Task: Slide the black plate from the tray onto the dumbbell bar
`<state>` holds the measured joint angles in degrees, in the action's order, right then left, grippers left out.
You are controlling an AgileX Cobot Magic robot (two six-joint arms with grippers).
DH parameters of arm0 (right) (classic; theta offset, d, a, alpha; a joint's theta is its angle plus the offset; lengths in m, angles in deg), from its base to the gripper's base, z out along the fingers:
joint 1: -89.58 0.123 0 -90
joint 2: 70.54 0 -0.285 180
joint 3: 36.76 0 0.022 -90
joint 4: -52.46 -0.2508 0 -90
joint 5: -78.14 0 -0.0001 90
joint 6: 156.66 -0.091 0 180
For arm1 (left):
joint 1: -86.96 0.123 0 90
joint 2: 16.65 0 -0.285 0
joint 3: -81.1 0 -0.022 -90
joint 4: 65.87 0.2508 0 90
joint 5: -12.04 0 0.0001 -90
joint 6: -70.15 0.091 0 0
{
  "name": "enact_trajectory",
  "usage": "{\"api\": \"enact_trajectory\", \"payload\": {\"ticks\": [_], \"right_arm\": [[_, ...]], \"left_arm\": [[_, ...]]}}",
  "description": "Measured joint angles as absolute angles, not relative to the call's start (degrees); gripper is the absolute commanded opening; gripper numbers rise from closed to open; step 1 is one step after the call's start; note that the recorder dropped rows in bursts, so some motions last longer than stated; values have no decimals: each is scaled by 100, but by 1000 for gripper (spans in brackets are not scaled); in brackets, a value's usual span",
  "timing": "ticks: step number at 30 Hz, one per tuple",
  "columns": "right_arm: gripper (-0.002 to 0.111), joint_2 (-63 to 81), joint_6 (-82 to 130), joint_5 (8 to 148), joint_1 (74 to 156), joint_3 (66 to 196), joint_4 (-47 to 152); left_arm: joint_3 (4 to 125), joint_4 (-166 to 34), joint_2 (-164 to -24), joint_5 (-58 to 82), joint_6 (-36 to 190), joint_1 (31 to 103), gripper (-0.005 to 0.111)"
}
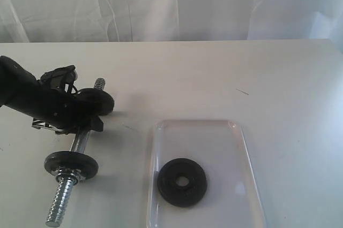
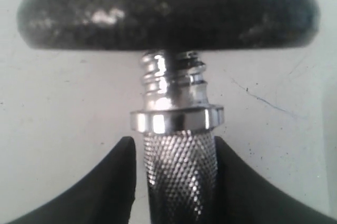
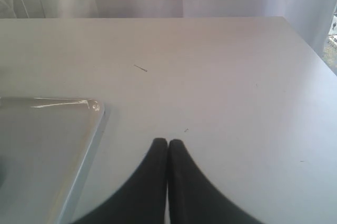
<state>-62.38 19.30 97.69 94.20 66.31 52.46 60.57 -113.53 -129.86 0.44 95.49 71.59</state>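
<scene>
— Looking at the bottom left first: what's nearest?
— The threaded end (image 1: 60, 202) of the dumbbell bar (image 1: 80, 141), pointing at the bottom edge of the frame. A near disc (image 1: 71, 164) sits on the rod just above it.
— And the black plate?
— The black plate (image 1: 182, 181) lies flat inside the tray (image 1: 247, 153) in the lower middle of the frame. It's nearer the tray's left rim and well apart from the bar.
— Which pincer is at the bar?
— The left gripper (image 2: 174, 142). Its arm comes in from the left edge, and its two fingers (image 2: 113, 187) are closing on the knurled middle from either side, just short of the chrome collar (image 2: 176, 119). So it's about to clamp the bar, between the two discs.
— The second disc?
— Further up, left of centre, is the far disc (image 1: 101, 101), just past the gripper. A short threaded stub pokes out beyond it.
— The other arm?
— Only its own camera shows the right gripper (image 3: 168, 144). Its fingertips are pressed together on themselves, over bare table (image 1: 214, 73), with a corner of the tray beside it.
— And behind?
— A white curtain (image 1: 171, 3) runs across the top of the frame.
</scene>
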Motion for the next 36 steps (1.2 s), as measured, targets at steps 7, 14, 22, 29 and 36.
{"api": "enact_trajectory", "payload": {"ticks": [7,14,22,29,36], "right_arm": [[0,-6238,1930,9769,9420,6631,5246],[0,-6238,1930,9769,9420,6631,5246],[0,-6238,1930,9769,9420,6631,5246],[0,-6238,1930,9769,9420,6631,5246],[0,-6238,1930,9769,9420,6631,5246]], "left_arm": [[6057,-11434,-12986,23,9515,7159,5],[6141,-11172,-12845,-526,9929,7159,0],[6141,-10997,-12589,-1037,10403,7159,0],[6141,-10997,-12431,-1494,11019,7159,0],[6152,-11091,-12409,-1787,11643,7159,0]]}}
